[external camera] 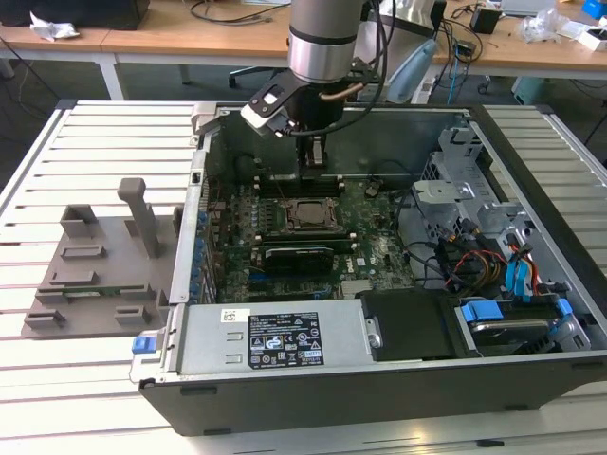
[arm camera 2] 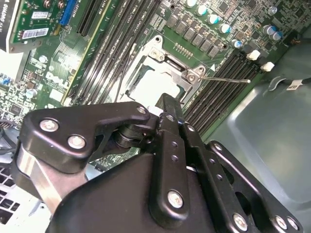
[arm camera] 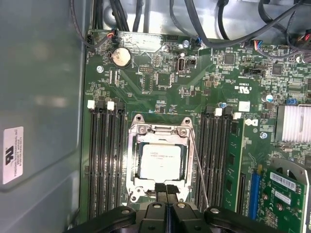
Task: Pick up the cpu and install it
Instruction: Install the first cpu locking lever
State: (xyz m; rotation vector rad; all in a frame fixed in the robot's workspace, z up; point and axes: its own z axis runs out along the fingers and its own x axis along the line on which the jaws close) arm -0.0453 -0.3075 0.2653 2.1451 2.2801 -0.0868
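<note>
The cpu [arm camera: 160,162], a flat square chip with a pale silver top, lies in the metal socket frame [arm camera: 133,145] on the green motherboard [arm camera: 165,92]. It also shows in the second wrist view [arm camera 2: 146,85] and, small, in the exterior view [external camera: 303,215]. My gripper [arm camera: 165,188] hangs just above the socket's edge, its black fingers pressed together with nothing between them. In the exterior view the gripper [external camera: 314,159] stands inside the open computer case, slightly behind the socket. A thin wire lever [arm camera: 199,170] runs along one side of the frame.
Rows of black memory slots [arm camera: 102,160] flank the socket on both sides. The case walls [external camera: 199,190] ring the board, with a drive cage [external camera: 455,171] and cables [external camera: 474,265] at the exterior view's right. A grey plastic tray [external camera: 95,270] sits on the slatted table [external camera: 57,398] at its left.
</note>
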